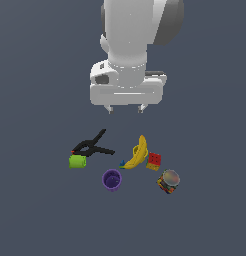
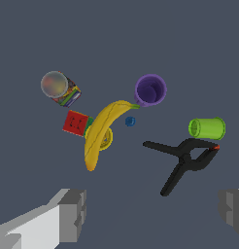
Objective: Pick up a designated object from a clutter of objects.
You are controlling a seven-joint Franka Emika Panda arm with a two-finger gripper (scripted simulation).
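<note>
The gripper [image 2: 150, 216] is hanging above the clutter with its fingers [image 2: 73, 214] spread wide, holding nothing. Below it the banana [image 2: 102, 131] is lying on the floor — touching the red cube [image 2: 76, 122] and covering part of a yellow cup [image 2: 108, 139]. The purple cup [image 2: 150, 90], green cylinder [image 2: 207, 128], black clamp [image 2: 184, 158] and tin can [image 2: 60, 88] are sitting around it.

Plain dark slate-blue floor [image 1: 35, 215], evenly lit.

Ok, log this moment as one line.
phase: pre-grasp | gripper: open, empty, above clutter | banana: on surface, touching red cube | not yet grasped
</note>
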